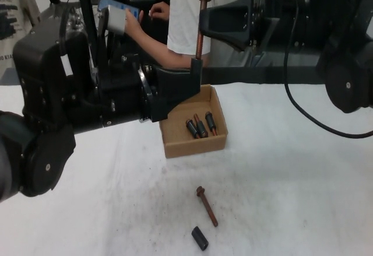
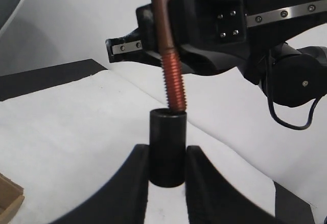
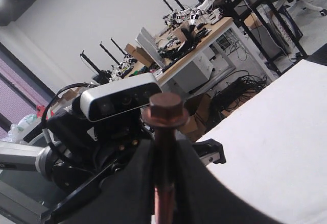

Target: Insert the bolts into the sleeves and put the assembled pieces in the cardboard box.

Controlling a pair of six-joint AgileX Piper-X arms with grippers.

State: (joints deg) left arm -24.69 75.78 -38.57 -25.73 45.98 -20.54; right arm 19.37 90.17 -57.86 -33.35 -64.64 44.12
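Mating parts mid-air. High: box (image 1: 195, 145) holds three done pcs (image 1: 200, 128); spare bolt (image 1: 207, 207), spare sleeve (image 1: 200, 238) on bench (image 1: 291, 180). L wrist: left gripper (image 2: 167, 157) clamps sleeve (image 2: 167, 142) upright, bolt (image 2: 171, 81) tip at mouth, looks off-centre; centre it, lower straight. R wrist: right gripper (image 3: 163, 157) pinches bolt under head.

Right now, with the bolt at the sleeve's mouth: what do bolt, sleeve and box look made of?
The bolt looks like metal, probably steel with a coppery coating: cut threads, dull brown sheen on the shank. The sleeve is smooth matte black, either blackened metal or hard plastic; the look leaves it open. The cardboard box is plain brown cardboard, matte, with thin walls.
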